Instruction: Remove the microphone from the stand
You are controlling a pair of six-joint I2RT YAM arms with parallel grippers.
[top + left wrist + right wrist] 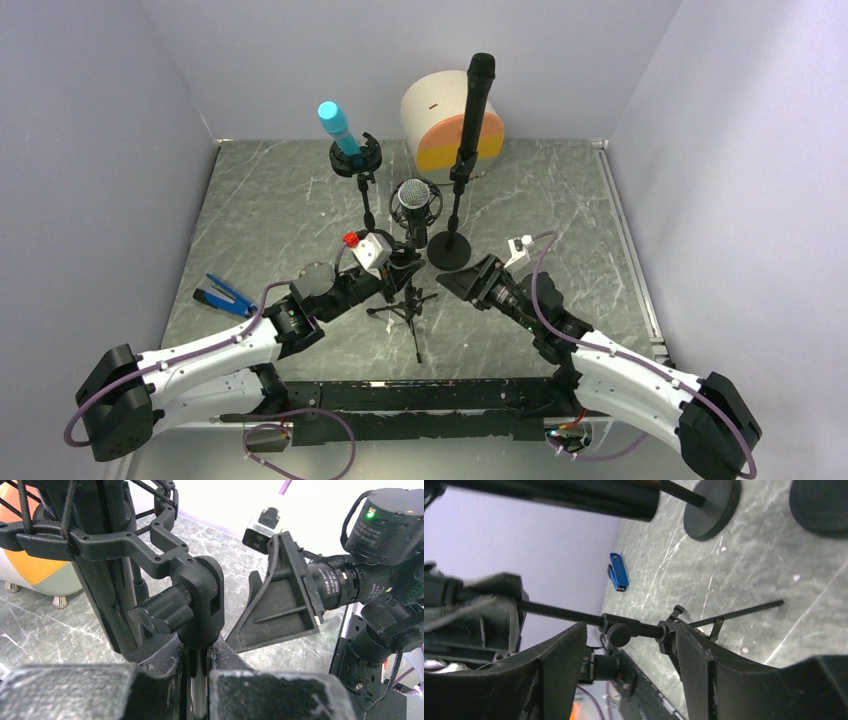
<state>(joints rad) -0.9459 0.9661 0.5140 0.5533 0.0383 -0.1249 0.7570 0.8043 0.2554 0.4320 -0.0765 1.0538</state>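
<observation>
A microphone [414, 195] with a silver mesh head sits in a black shock mount [125, 537] on a small tripod stand [408, 303] at the table's middle. My left gripper [402, 266] is shut on the stand's thin metal pole [199, 680], just below the mount's swivel joint [202, 600]. My right gripper [452, 283] stands open just right of the stand, holding nothing. In the right wrist view the stand's pole [569, 614] and its knob [619, 635] show beyond the gap of that gripper [631, 640], and a tripod leg [744, 612] runs off to the right.
Behind stand a blue microphone [338, 128] on its own stand and a tall black microphone [477, 95] on a round-based stand [450, 250]. A white and orange cylinder [445, 120] is at the back. A blue tool [222, 295] lies at the left.
</observation>
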